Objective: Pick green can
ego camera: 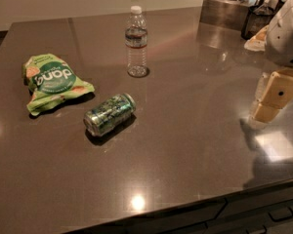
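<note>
The green can (109,113) lies on its side on the dark brown table (185,145), left of the middle, with one silver end towards me at the lower left. Its pattern is mottled green and white. My gripper (275,97) hangs from the white arm (288,33) at the right edge of the view, well above the table's right side. It is far to the right of the can and holds nothing that I can see.
A light-green snack bag (52,82) lies left of the can. A clear water bottle (136,42) with a white cap stands behind the can. A metal box (224,11) and dark containers (254,18) stand at the back right corner. The table's front edge runs below the can.
</note>
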You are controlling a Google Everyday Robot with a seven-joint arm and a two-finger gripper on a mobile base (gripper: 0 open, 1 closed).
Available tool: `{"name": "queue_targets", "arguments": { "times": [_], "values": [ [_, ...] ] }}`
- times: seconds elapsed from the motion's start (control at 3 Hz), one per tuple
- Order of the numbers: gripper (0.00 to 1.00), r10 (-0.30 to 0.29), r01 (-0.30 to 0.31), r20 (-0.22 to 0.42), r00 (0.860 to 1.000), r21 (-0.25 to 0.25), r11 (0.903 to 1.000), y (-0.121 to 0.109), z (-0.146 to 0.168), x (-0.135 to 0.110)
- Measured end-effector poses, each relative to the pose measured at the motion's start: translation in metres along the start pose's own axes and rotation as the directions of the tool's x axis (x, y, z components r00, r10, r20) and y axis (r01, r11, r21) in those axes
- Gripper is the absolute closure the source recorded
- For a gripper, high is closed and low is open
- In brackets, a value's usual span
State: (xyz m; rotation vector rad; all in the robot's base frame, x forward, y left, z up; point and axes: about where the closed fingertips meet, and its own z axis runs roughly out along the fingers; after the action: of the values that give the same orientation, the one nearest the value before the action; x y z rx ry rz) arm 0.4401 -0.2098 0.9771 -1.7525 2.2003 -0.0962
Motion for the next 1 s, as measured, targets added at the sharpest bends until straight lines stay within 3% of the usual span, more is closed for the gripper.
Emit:
{"name": "queue_targets", "arguments": {
  "times": [0.67,1.0],
  "values": [
    [0.00,-0.110,0.111,0.051,0.993,-0.026,0.9935,-0.003,0.014,-0.031],
    [0.00,-0.166,0.170,0.078,0.983,-0.046,0.9844,-0.004,0.026,-0.048]
  ]
}}
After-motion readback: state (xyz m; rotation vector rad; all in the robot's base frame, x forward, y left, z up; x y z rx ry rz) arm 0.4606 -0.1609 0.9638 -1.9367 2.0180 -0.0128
